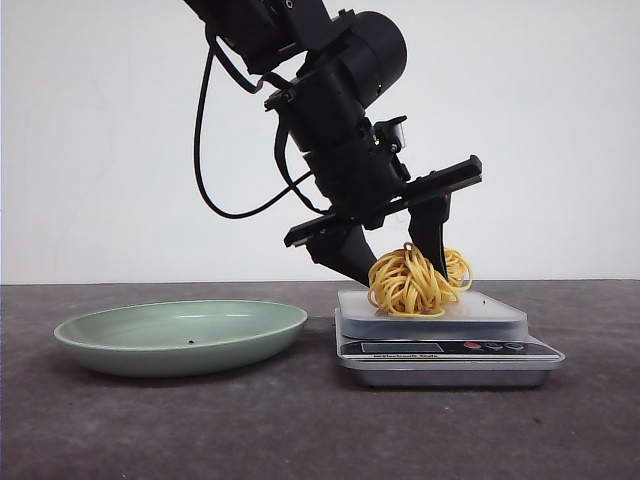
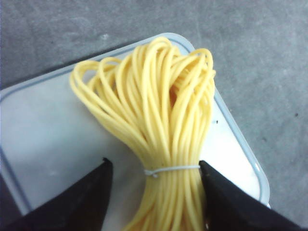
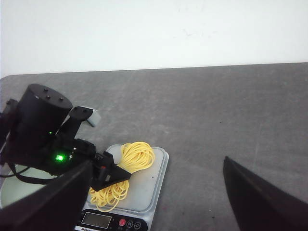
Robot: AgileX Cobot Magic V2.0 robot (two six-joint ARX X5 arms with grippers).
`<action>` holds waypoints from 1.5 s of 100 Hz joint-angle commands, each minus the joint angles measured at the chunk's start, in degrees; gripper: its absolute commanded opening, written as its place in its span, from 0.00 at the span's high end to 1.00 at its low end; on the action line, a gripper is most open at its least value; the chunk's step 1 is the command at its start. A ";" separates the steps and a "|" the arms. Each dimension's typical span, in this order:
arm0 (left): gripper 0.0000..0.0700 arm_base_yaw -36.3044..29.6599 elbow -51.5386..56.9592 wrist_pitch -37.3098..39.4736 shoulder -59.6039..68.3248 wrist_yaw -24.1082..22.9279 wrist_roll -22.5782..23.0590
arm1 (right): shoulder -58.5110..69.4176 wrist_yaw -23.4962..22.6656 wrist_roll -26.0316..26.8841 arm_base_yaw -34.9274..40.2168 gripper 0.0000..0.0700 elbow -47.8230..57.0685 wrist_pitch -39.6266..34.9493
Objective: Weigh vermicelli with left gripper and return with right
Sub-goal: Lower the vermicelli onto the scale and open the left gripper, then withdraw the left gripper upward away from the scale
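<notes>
The vermicelli (image 1: 410, 285), a yellow nest tied with a thin white string, rests on the white platform of a kitchen scale (image 1: 440, 350). My left gripper (image 1: 398, 270) reaches down over it, jaws open with one finger on each side. In the left wrist view one finger touches the vermicelli (image 2: 159, 110) and the other stands apart from it; the gripper (image 2: 154, 163) is just above the platform (image 2: 43, 130). My right gripper (image 3: 157, 162) is open and empty, high above the table, looking down on the vermicelli (image 3: 137, 156) and scale (image 3: 149, 187). It does not show in the front view.
A pale green plate (image 1: 180, 335) stands on the dark grey table left of the scale. The scale's display and buttons (image 1: 440, 348) face the front. A white wall lies behind the table.
</notes>
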 commanded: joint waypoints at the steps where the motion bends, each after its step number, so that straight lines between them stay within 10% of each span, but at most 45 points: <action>1: 0.49 -0.24 2.08 -0.96 0.24 -0.26 2.71 | 0.22 0.13 -0.52 0.17 0.21 0.87 0.46; 93: 0.50 -0.61 1.57 -31.08 -51.87 -17.29 12.13 | 0.22 -0.07 -2.01 0.17 0.21 0.87 0.11; 150: 0.63 -1.27 -25.81 -36.89 -93.11 -30.03 -0.92 | 1.79 -0.13 -2.19 0.26 0.21 0.87 0.35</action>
